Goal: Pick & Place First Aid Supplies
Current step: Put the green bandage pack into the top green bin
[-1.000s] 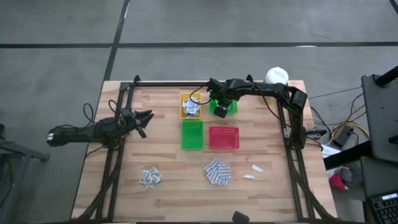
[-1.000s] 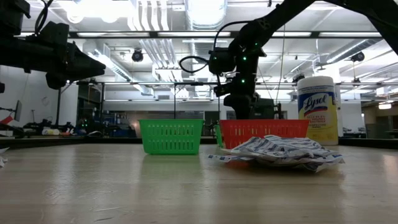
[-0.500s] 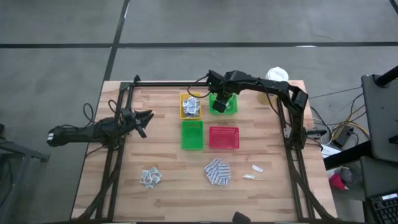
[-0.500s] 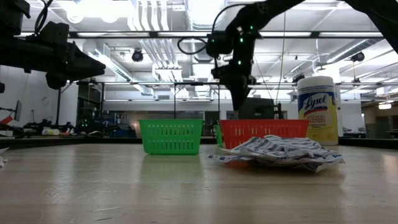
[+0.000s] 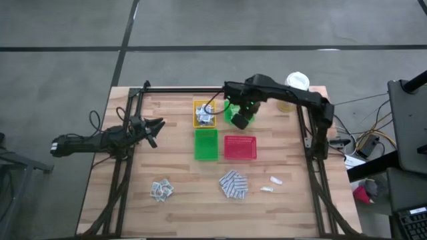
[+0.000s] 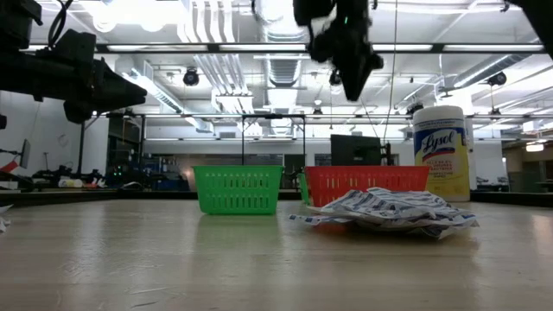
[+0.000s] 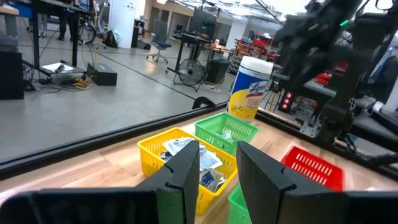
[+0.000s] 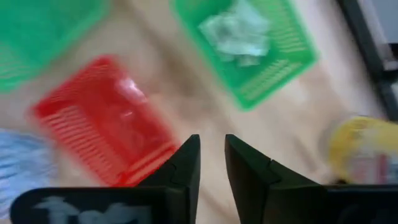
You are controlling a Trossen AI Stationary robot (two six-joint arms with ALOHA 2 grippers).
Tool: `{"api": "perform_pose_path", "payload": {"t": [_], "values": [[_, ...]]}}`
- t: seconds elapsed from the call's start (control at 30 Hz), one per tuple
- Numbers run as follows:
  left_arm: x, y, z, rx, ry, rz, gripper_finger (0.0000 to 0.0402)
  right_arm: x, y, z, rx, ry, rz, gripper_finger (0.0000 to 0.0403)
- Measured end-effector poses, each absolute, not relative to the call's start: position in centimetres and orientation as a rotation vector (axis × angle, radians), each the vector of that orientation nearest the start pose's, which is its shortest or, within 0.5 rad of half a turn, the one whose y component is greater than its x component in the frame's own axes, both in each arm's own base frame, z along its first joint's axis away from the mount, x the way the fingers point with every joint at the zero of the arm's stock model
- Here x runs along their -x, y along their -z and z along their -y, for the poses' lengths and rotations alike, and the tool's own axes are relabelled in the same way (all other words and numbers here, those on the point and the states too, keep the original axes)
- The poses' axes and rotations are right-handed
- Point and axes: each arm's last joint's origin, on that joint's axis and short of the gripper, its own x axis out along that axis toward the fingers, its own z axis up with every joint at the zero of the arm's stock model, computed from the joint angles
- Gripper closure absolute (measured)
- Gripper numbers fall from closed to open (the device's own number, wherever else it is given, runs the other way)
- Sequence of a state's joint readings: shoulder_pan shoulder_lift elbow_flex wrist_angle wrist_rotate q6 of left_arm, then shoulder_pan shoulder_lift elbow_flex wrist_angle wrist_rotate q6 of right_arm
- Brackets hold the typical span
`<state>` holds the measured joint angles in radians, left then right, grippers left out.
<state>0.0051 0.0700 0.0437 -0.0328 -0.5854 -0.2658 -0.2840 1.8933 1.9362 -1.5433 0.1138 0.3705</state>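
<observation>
My right gripper (image 5: 241,120) hangs high over the table beside the far green tray (image 5: 239,109), pointing down. Its fingers stand a little open (image 8: 211,155) with nothing between them. That far green tray (image 8: 261,50) holds pale green strips (image 8: 239,31). White-grey sachets fill the yellow tray (image 5: 204,113). More sachets (image 5: 161,190), a heap of blue-and-white pads (image 5: 233,185) and two pale strips (image 5: 271,185) lie flat near the table's front. My left gripper (image 5: 155,128) waits level at the table's left, open (image 7: 217,168) and empty.
A second green tray (image 5: 206,144) and a red tray (image 5: 240,147) stand at mid-table, in front of the yellow and far green trays. A yellow canister with a white lid (image 5: 297,83) stands at the far right corner. A dark frame (image 5: 313,167) borders the table.
My right gripper has risen from low at the far green tray to high above the table. It has shifted a little toward the right and near edges and rolled about its pointing line. The trays and packets on the table have not moved.
</observation>
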Motion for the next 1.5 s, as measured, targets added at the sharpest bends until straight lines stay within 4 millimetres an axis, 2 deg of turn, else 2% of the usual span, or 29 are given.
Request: {"api": "perform_pose_path", "payload": {"t": [0.17,0.33,0.6,0.9,1.17,1.5], "values": [[-9.5,-17.0,-1.7,0.206,-0.595,0.006,0.0293,-32.6,-33.8,6.7,-0.471,0.613,-1.418,0.0348],[-9.5,-17.0,-1.7,0.204,-0.596,0.004,0.0293,-30.3,-34.6,3.2,-0.535,0.638,-1.396,0.0361],[-9.5,-16.9,-1.7,0.204,-0.598,0.003,0.0293,-26.4,-33.8,-2.2,-0.713,0.604,-1.461,0.037],[-9.5,-16.9,-1.7,0.187,-0.598,-0.003,0.0293,-23.0,-31.8,-7.8,-0.754,0.471,-1.56,0.0369],[-9.5,-16.9,-1.7,0.184,-0.599,-0.003,0.0293,-22.0,-29.3,-10.7,-0.746,0.361,-1.516,0.0369],[-9.5,-17.0,-1.7,0.185,-0.598,-0.003,0.0293,-22.2,-25.0,-11.4,-0.753,0.32,-1.488,0.0364]]}}
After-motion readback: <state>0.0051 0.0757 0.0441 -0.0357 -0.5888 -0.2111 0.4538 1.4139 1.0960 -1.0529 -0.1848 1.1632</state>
